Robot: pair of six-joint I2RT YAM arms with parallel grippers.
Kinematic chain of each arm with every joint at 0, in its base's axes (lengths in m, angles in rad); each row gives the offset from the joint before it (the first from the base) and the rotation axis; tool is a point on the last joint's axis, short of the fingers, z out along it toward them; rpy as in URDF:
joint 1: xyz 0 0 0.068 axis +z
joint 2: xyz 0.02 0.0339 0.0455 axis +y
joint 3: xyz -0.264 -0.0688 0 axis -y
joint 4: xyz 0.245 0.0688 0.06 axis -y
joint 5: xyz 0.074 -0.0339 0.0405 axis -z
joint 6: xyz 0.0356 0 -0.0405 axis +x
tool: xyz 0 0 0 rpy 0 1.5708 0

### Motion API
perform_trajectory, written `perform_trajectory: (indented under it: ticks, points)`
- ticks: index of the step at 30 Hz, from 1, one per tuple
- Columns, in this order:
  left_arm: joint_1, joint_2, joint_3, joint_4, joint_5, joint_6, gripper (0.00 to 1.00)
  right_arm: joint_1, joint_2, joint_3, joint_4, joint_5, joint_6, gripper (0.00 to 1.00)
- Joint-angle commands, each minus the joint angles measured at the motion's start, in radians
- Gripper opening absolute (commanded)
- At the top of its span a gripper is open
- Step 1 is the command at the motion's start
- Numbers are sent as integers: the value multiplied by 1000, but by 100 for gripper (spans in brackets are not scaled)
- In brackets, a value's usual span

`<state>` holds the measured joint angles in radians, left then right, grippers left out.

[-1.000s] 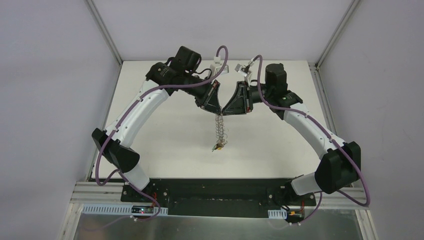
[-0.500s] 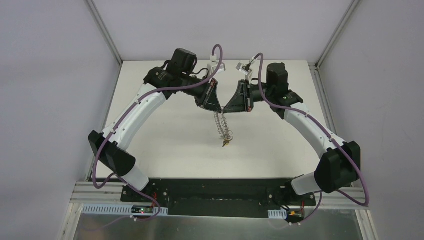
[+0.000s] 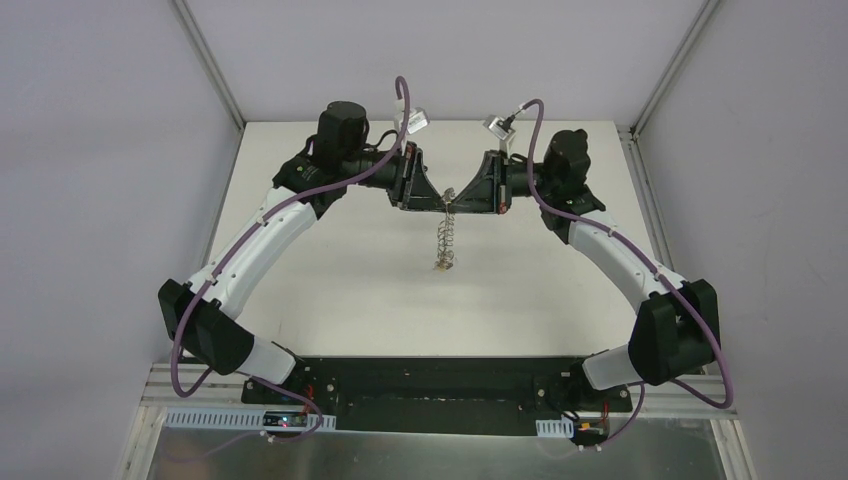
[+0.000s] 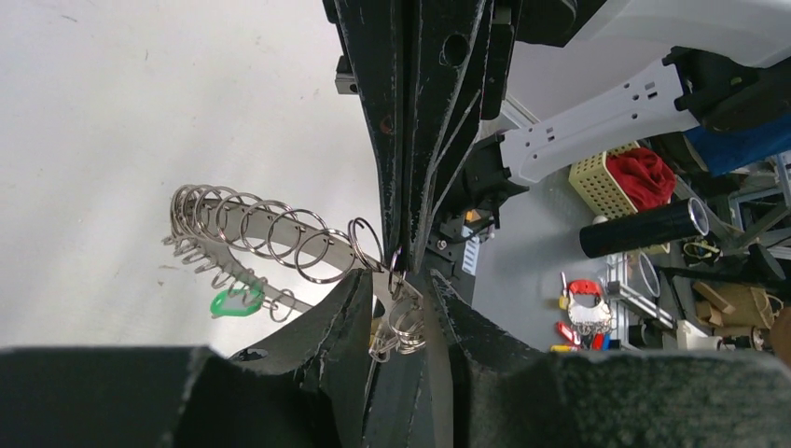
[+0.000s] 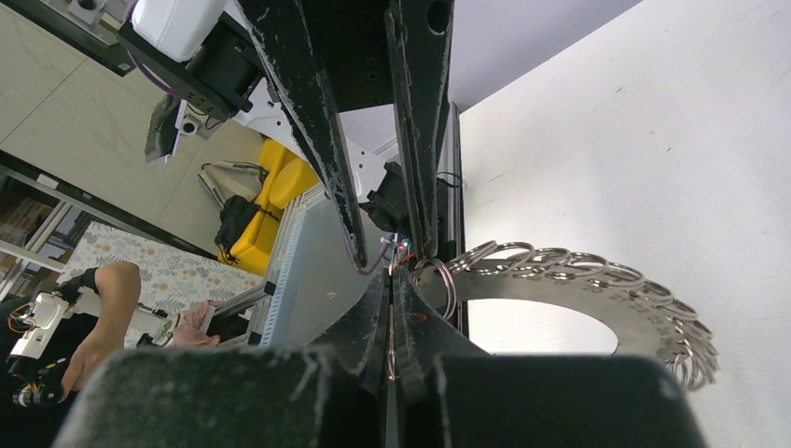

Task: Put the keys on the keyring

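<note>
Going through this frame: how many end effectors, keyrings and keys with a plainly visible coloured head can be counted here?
Keyring: 1, the keyring, hanging off the table.
End effectors: 2, the left end effector and right end effector, only the right one shut on the keyring's top.
Keys: 1 clear, the green key; any others are too small to tell.
Total: 4

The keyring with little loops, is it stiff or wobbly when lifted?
Probably wobbly: the grey metal keyring fringed with wire rings hangs limp from the right end effector. Likely light too, since a pinch at its top holds it. Its loose rings stick out, so may snag.
</note>
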<state>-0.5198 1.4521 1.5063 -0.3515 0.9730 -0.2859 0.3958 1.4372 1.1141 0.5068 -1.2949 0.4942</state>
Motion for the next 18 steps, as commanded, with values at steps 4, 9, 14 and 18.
perform_trajectory:
  ticks: [4,9,14,18]
  points:
    - [3,-9,12,83,39,-33,26,-11,-8,1,128,4,66,0]
    - [3,-11,-11,105,56,-51,20,-19,-6,-2,130,12,67,0]
    - [3,-17,-40,143,63,-70,18,-21,-1,-6,133,19,74,0]
    - [1,-8,-39,160,69,-94,15,-22,2,-5,143,22,82,0]
